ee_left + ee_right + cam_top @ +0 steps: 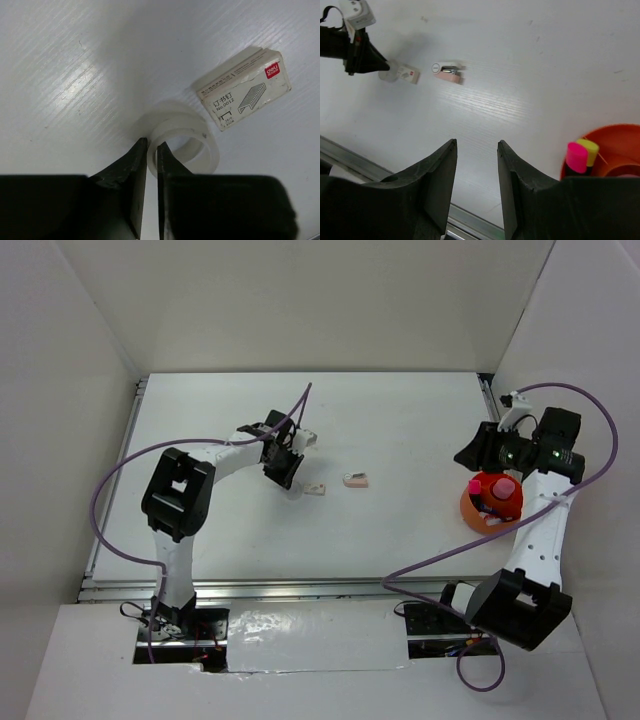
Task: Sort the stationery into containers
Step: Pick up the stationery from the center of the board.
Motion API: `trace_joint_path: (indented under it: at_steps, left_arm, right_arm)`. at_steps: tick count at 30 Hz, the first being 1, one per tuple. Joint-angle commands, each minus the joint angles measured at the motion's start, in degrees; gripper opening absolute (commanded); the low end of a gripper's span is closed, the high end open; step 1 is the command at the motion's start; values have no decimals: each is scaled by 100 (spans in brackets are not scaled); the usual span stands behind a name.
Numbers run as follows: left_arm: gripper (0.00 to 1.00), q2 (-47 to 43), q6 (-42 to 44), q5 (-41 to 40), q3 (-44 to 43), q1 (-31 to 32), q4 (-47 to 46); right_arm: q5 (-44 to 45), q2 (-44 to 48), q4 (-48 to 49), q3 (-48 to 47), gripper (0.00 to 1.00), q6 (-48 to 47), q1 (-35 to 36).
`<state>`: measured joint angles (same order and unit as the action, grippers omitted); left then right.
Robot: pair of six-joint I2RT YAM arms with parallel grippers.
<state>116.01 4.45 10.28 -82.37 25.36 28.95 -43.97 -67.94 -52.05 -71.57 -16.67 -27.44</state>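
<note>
The clear tape ring [200, 137] lies flat on the white table beside a small white box of staples [242, 90]. My left gripper [151, 147] is closed on the ring's near wall, one finger outside it and the other inside. To the right, a small pink and silver item [356, 479] lies alone. The orange cup [475, 512] stands at the right, holding highlighters with a pink cap [576, 156] and a yellow cap [590, 147]. My right gripper [476, 145] hangs open and empty above the table, left of the cup.
The staples box [316, 489] almost touches the tape ring. White walls enclose the table on the left, right and far sides. A metal rail [470, 222] runs along the near edge. Purple cables loop over both arms.
</note>
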Motion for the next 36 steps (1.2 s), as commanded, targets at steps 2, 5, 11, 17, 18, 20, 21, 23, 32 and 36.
trace_joint_path:
  at_steps: [2, 5, 11, 17, 18, 20, 21, 23, 32, 36]
  left_arm:
    - [18, 107, -190, 140, -51, 30, -3]
    - [14, -209, -304, 263, 98, 21, -205]
    - [0, -1588, -884, 509, 572, 39, -1092]
    - [0, -2547, -1920, -739, 599, 529, -1410]
    - [0, -2652, -2156, -999, 538, 653, -1357]
    - [0, -2714, -2438, -2042, 424, 1003, -1165]
    - [0, -2715, -2483, -2196, 380, 1066, -1111]
    - [0, -2680, -2624, -2364, 266, 1242, -971]
    - [0, -2566, -2923, -2277, -121, 1498, -794]
    - [0, -2495, -3029, -2136, -280, 1515, -715]
  right_arm:
    - [-112, 44, 336, 47, 45, 400, 476]
    - [-51, 97, 599, 161, 45, 716, 924]
    - [-287, -43, 1240, 301, 47, 1463, 1864]
    - [-745, -456, 2056, 231, 59, 2737, 2709]
    - [-736, -535, 2146, 196, 60, 2904, 2961]
    - [-675, -737, 2487, 117, 70, 3396, 3278]
    - [-631, -781, 2611, 82, 72, 3659, 3376]
    - [-622, -948, 2814, 12, 73, 3784, 3656]
    - [-490, -1423, 2999, -384, 82, 4101, 4256]
    - [-508, -1537, 3096, -454, 91, 4224, 4422]
